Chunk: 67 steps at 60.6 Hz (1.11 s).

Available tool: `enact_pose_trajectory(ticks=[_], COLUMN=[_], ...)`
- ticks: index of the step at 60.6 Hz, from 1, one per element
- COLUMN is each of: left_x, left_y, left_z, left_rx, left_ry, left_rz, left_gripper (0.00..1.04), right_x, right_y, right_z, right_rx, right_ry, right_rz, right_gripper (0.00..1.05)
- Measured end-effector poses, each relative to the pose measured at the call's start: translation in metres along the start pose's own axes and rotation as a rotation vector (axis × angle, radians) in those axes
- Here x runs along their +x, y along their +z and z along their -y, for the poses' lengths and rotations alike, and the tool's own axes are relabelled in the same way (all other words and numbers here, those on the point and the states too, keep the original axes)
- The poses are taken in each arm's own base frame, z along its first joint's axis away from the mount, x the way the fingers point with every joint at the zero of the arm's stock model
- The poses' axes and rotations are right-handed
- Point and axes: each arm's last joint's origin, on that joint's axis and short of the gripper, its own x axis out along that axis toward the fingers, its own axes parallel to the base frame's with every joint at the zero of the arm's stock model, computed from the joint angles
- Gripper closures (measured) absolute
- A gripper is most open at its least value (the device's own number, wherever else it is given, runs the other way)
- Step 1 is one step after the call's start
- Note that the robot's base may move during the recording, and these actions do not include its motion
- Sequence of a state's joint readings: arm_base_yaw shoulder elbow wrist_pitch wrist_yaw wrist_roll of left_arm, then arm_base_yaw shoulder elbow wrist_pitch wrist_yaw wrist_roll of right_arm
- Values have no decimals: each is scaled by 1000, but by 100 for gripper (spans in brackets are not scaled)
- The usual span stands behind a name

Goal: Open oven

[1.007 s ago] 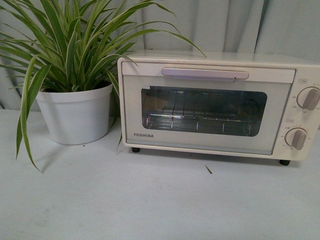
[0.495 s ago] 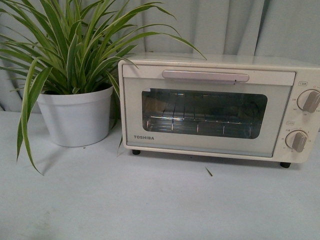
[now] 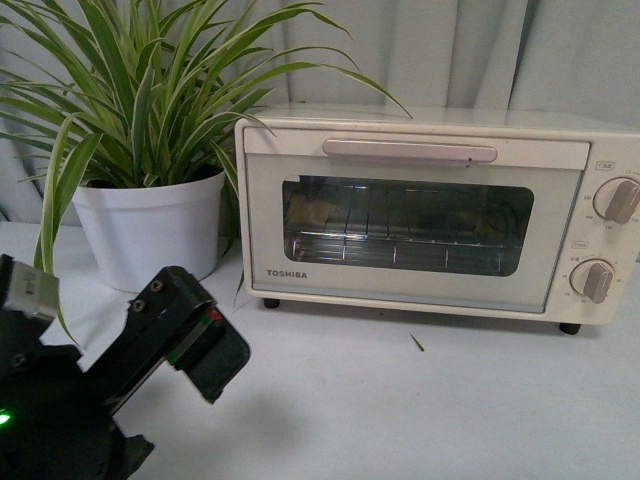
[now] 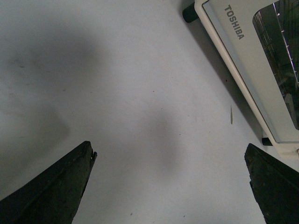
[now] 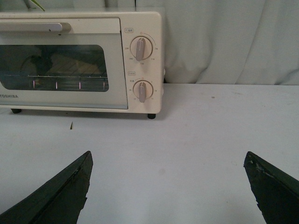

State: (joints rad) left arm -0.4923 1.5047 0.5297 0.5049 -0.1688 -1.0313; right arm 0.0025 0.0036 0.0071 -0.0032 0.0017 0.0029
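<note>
The cream-white Toshiba oven (image 3: pixel 420 215) stands on the table at the back right, its glass door shut. Its long bar handle (image 3: pixel 410 150) runs along the top of the door. Two round knobs (image 3: pixel 612 200) sit on its right side, and a wire rack shows behind the glass. My left gripper (image 3: pixel 190 345) is open and empty at the lower left, in front of the oven and apart from it. In the left wrist view the oven's lower corner (image 4: pixel 243 56) shows beyond the open gripper (image 4: pixel 170 158). My right gripper (image 5: pixel 168 161) is open and empty, facing the oven (image 5: pixel 79 60) from a distance.
A spider plant in a white pot (image 3: pixel 150 235) stands left of the oven, its leaves hanging over the table. A small leaf scrap (image 3: pixel 417 340) lies on the white table (image 3: pixel 420 410) in front of the oven. Grey curtains hang behind.
My left arm has come into the front view at the lower left; it was out of view before. The oven and plant have not moved.
</note>
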Motion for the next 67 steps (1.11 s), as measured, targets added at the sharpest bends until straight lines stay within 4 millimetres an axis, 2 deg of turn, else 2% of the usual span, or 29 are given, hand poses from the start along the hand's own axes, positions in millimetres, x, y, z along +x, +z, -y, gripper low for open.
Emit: enact_pose_trajectory(ticks=[11,27,33,38,47,51,55,67], left_x=[16,25,27,27,27,27,27,27], left_y=[-5,-8,-8,-9,-9,-10,-11,-12], left_z=[6,10,11,12,12,12,13,14], left_rx=[-46,-72,-79,-81,-84,-82,-79,-78], left_ry=[-13,-18,-19,-23,-23,-22,-22,-28], left_rz=[-36,-47,-49,-50,-49,-49,-50,-59], left_gripper=[6,6,7,7,7,7,7,7], right_x=[0,0,6,16,50,83,111,171], right_y=[0,0,4,17,62,89,105,156], right_z=[0,0,-1,-4,-19,-36,-56,-110], right_rx=[0,1,24,22,23,37,46,92], right_ry=[0,5,235,254,263,252,243,175], right_rz=[0,-2,-112,-124,-151,-205,-272,-376], right_gripper=[9,9,9,9,9,9,9,9])
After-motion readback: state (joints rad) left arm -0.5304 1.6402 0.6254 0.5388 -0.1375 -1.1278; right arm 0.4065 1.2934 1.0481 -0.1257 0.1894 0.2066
